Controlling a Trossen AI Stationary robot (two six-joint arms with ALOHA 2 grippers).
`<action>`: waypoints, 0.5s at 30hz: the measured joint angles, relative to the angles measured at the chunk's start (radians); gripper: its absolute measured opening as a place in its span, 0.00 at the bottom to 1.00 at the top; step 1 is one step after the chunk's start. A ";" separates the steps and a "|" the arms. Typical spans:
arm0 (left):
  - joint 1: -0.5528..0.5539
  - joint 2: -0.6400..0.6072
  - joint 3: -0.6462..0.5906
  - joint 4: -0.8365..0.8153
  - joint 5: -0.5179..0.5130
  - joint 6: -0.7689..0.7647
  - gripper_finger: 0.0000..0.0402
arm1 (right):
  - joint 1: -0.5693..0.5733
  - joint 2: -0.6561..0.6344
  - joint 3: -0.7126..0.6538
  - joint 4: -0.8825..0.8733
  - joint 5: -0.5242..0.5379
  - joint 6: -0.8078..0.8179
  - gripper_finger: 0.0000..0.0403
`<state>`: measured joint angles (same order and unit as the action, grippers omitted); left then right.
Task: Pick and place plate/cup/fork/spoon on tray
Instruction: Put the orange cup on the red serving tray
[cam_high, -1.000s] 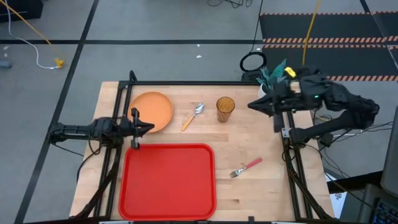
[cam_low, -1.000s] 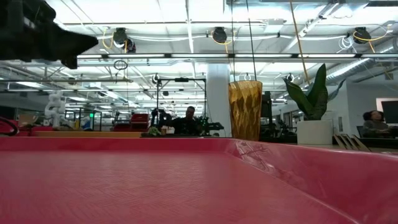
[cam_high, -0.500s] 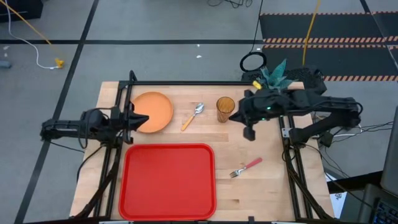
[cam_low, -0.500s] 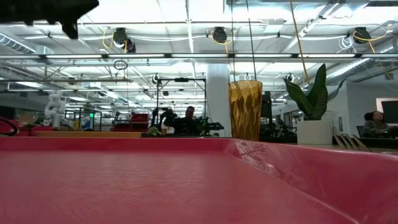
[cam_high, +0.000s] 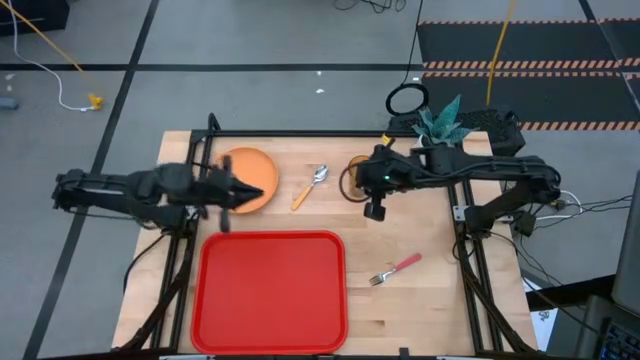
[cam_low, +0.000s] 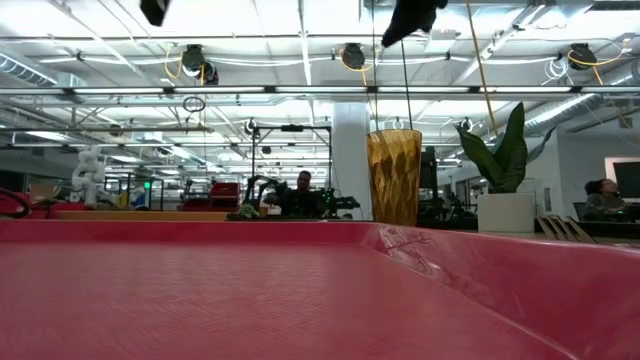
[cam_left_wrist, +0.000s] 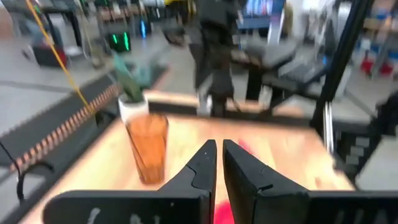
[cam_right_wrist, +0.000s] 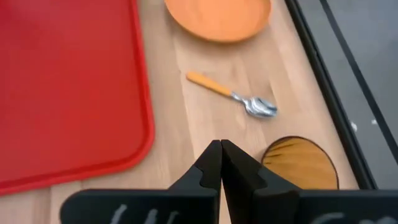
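The orange plate (cam_high: 243, 170) lies at the table's far left. The spoon (cam_high: 310, 186) lies to the plate's right, and the amber cup (cam_high: 352, 172) stands upright to the spoon's right. The fork (cam_high: 395, 268) lies right of the red tray (cam_high: 270, 290), which sits at the near edge. My left gripper (cam_high: 262, 193) is shut and hovers over the plate's near-right edge. My right gripper (cam_high: 343, 190) is shut and hovers high beside the cup (cam_right_wrist: 298, 162), partly hiding it from above. In the low view both grippers show only at the top edge.
A small white pot with a green plant (cam_high: 440, 122) stands at the far right corner, behind the cup. Black frame rails run along the table's left, right and far edges. Bare wood lies between the tray and the fork.
My right gripper has swung toward the table's left, from near the plant to above the cup. My left gripper has risen and gone toward the table's right, over the plate's near edge. Nothing on the table has moved.
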<state>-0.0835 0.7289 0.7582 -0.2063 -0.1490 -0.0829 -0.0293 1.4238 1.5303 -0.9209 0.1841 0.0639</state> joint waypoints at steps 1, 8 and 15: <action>-0.007 0.030 -0.001 -0.001 0.000 -0.005 0.08 | -0.005 0.009 0.000 -0.011 0.000 -0.002 0.00; -0.030 0.181 0.005 0.050 -0.009 0.006 0.08 | -0.038 0.065 0.000 -0.060 -0.002 -0.045 0.00; -0.030 0.201 0.006 0.081 -0.010 0.018 0.08 | -0.071 0.095 0.000 -0.077 -0.002 -0.092 0.12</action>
<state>-0.1135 0.9296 0.7639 -0.1249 -0.1585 -0.0651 -0.0999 1.5188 1.5303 -0.9983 0.1825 -0.0276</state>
